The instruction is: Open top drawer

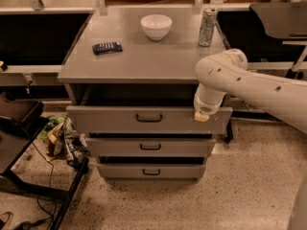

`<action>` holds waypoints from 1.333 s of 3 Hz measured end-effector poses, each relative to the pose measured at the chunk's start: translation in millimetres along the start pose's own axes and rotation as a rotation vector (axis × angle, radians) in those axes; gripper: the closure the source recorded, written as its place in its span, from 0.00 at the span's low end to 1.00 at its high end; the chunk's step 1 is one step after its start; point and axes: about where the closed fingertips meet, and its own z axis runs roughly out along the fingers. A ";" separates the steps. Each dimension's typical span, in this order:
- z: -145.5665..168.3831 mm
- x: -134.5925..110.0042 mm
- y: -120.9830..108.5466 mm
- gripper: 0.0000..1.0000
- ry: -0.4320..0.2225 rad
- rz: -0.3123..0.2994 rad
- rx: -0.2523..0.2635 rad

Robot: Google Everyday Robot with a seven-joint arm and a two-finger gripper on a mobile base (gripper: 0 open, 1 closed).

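The top drawer is the widest grey drawer, pulled partly out of the grey cabinet, with a small black bar handle at its middle. A dark gap shows above its front. My gripper hangs from the white arm at the drawer's upper right edge, its pale tip right at the drawer front, well right of the handle.
Two narrower grey drawers sit below, also slightly out. On the cabinet top stand a white bowl, a can and a dark remote. A black stand and clutter lie at the left on the floor.
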 end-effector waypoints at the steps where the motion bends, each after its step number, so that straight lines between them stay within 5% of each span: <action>1: -15.9 7.1 3.8 1.00 0.011 0.000 0.002; 4: -18.1 10.8 22.4 1.00 0.011 -0.004 -0.037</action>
